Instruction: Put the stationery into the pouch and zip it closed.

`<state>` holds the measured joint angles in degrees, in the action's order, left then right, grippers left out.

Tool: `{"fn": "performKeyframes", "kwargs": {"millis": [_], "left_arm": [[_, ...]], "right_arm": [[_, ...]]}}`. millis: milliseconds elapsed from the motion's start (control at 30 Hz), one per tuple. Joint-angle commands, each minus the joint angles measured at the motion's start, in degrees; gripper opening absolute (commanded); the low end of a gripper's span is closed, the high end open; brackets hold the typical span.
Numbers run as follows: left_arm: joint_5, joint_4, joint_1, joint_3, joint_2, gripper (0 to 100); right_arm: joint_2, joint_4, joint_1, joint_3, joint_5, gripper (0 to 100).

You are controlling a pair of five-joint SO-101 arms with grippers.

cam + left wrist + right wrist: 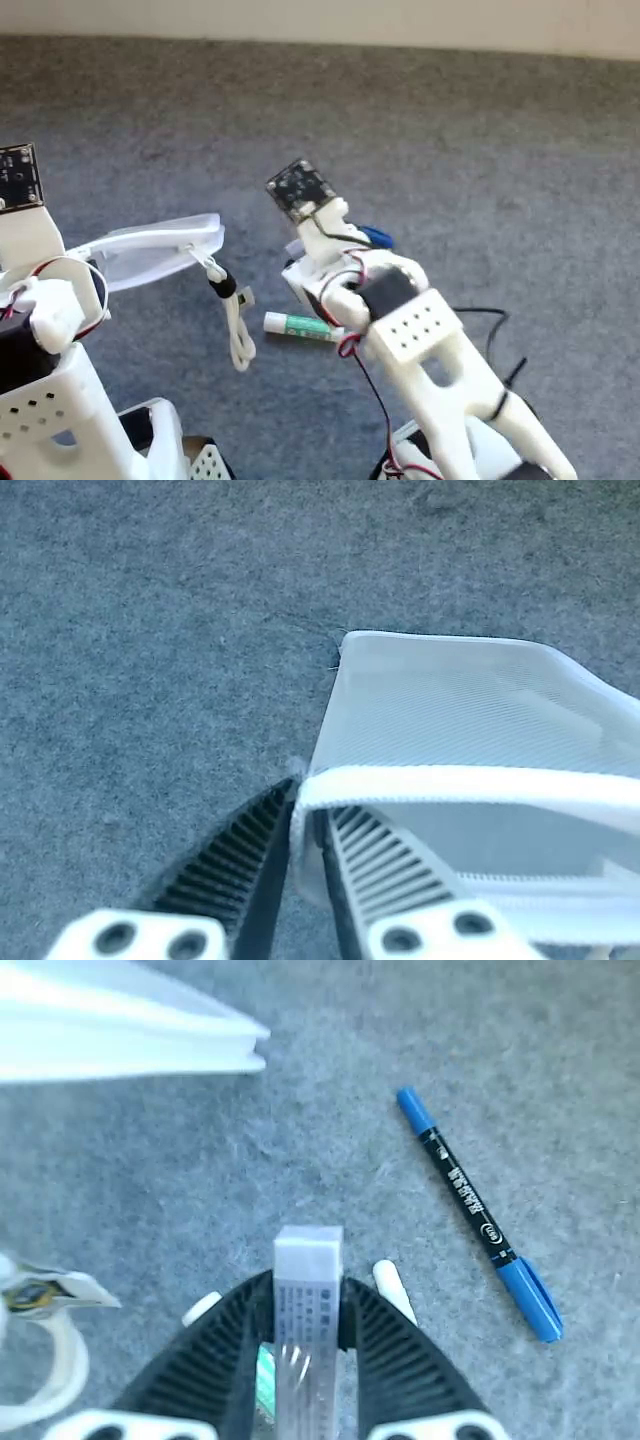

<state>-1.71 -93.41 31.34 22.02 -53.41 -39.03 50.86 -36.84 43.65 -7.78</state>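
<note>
White mesh pouch (450, 710) in left jaws

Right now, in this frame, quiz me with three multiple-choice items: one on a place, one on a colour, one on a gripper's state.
1. Where is the pen relative to the pouch?
A) inside it
B) on the grey surface, apart from it
C) lying on top of it

2. What colour are the pen's two ends?
A) red
B) green
C) blue

3. The right gripper is:
A) open, holding nothing
B) shut on the eraser
C) shut on the pen

Answers:
1 B: the pen lies on the bare surface, clear of the pouch.
2 C: both ends are blue, with a black barrel between them.
3 B: the eraser sits clamped between its jaws.
</note>
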Motion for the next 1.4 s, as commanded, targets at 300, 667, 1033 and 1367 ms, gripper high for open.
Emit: {"fn": "performKeyframes", "kwargs": {"millis": [300,667,1033,1367], "left_arm": [[0.18,0.35,0.04,-0.31,0.75,0],[0.18,0.26,-6.46,-0.04,0.75,0],[0.18,0.35,-10.33,1.1,0.66,0],[0.18,0.35,-10.42,1.19,0.66,0]], "right_arm": [[-26.95,0.13,-3.3,9.98,6.07,0.9],[-43.3,0.04,-9.8,17.19,7.38,0.9],[-56.22,-0.04,-19.91,18.95,7.38,0.9],[-65.01,-7.16,-20.18,18.95,7.21,0.9]]}}
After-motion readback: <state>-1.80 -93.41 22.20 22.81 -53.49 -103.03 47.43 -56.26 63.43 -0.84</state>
